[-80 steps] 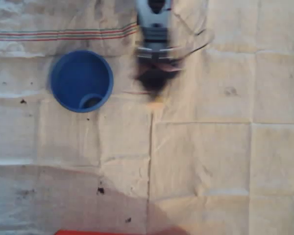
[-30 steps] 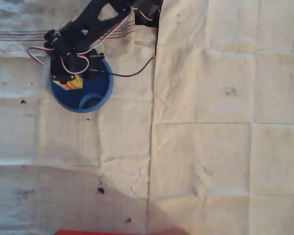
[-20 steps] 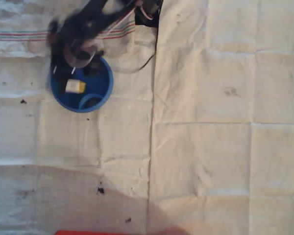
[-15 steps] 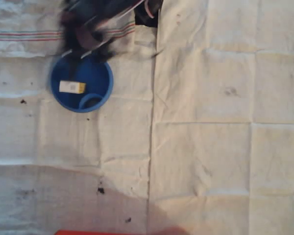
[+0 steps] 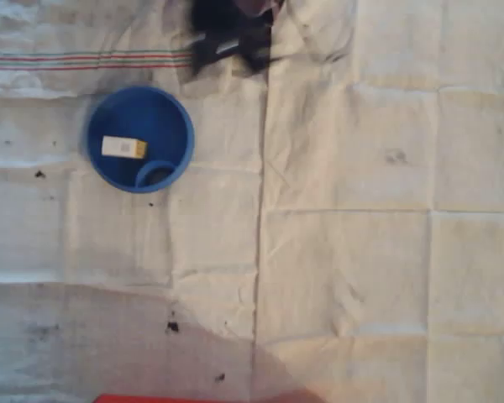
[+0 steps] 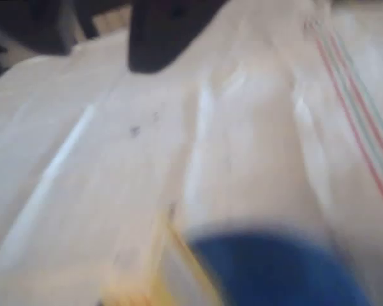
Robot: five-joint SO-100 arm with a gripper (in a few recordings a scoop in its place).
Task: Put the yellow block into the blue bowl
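Observation:
The blue bowl [image 5: 139, 138] stands on the cloth at the upper left of the overhead view. The yellow block [image 5: 123, 148] lies flat inside it, left of centre, with nothing touching it. A small ring mark [image 5: 157, 175] shows inside the bowl near its lower rim. My gripper [image 5: 227, 44] is a dark motion-blurred shape at the top edge, up and to the right of the bowl and clear of it; the blur hides how its jaws stand. In the wrist view a blurred blue mass [image 6: 274, 274], probably the bowl, fills the bottom, with a yellowish streak [image 6: 147, 280] beside it.
A creased white cloth [image 5: 344, 252] covers the table, with red and green stripes [image 5: 84, 60] above the bowl. A red edge [image 5: 176, 398] runs along the bottom. Small dark specks [image 5: 172, 327] dot the lower left. Dark blurred shapes [image 6: 166, 32] sit at the wrist view's top.
The gripper let the yellow block drop into the blue bowl, then the arm swung up and to the right, away from the bowl. The block now lies still.

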